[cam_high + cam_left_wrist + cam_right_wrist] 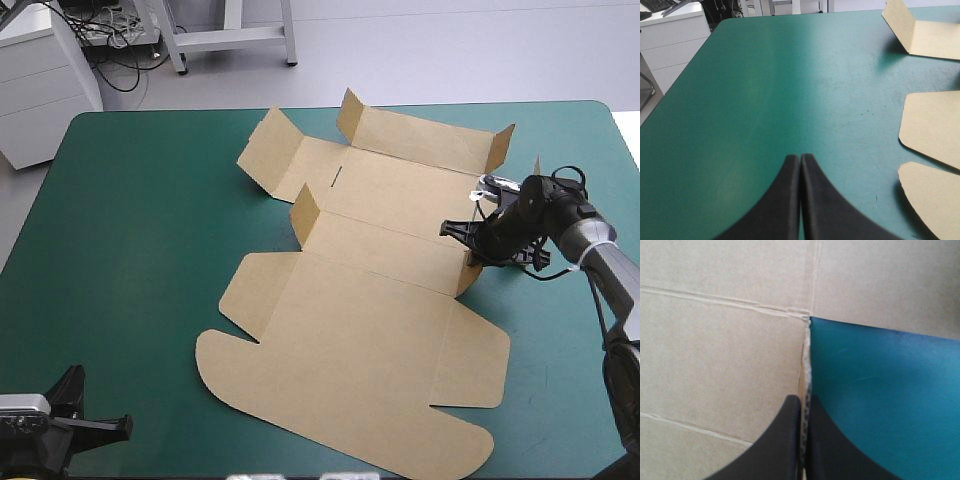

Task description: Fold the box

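The brown box (380,330) lies as a cut sheet across the middle of the teal-green table, its rounded lid flaps toward the near edge. Small flaps stand raised at the far wall (425,135) and at the middle panel's left end (304,210). My right gripper (468,248) is at the middle panel's right end, shut on the short side flap there. In the right wrist view the board's thin edge (807,365) runs up between the black fingertips of the right gripper (804,400). My left gripper (800,157) is shut on nothing, well above bare cover at the near left corner (125,428), with the box's flaps (935,125) off to its side.
Bare teal-green cover (130,250) stretches along the table's left side. A white cabinet (40,80) stands beyond the far left corner. A narrow strip of cover (570,350) lies between the box and the table's right edge.
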You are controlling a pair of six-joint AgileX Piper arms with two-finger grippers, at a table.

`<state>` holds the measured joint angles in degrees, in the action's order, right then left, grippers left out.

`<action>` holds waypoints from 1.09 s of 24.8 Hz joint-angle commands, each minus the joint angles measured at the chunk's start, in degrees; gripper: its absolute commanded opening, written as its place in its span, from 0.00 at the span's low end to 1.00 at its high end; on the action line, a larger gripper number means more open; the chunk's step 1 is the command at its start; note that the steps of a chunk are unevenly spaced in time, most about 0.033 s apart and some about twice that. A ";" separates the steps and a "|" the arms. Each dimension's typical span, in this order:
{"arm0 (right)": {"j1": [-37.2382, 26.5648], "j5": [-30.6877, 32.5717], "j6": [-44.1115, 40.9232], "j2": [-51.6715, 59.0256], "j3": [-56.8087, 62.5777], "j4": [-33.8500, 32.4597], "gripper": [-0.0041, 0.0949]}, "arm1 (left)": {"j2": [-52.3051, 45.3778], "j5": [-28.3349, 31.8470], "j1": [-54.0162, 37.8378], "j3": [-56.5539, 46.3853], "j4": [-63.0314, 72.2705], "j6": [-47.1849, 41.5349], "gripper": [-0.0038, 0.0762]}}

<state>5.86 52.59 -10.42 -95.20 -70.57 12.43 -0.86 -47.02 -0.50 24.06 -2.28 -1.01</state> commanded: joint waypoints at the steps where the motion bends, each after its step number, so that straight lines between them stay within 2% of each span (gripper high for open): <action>1: -0.10 -0.48 6.48 2.15 -1.78 2.01 0.02 | -0.84 4.31 0.23 1.14 0.34 -0.24 0.01; 6: -0.10 -2.86 18.67 2.15 -4.30 3.12 0.02 | -0.84 4.31 0.23 1.14 0.34 -0.24 0.01; 9: 0.79 -3.11 30.32 2.01 -9.87 6.73 0.02 | -0.84 4.31 0.23 1.14 0.34 -0.24 0.01; 11: 2.04 -3.01 35.15 1.67 -12.35 8.37 0.02 | -0.84 4.31 0.23 1.14 0.34 -0.24 0.01; 18: 10.24 -4.87 43.64 -2.62 -21.22 3.07 0.02 | -0.84 4.31 0.23 1.14 0.34 -0.24 0.01; 22: 15.01 -6.19 52.26 -5.61 -25.73 2.69 0.02 | -0.84 4.31 0.23 1.14 0.34 -0.24 0.01; 27: 18.65 -7.78 67.90 -8.68 -30.25 2.72 0.02 | -0.84 4.31 0.23 1.14 0.34 -0.24 0.01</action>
<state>23.17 48.68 47.50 -105.70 -97.04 14.93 -0.86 -46.94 -0.50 24.06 -2.28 -1.01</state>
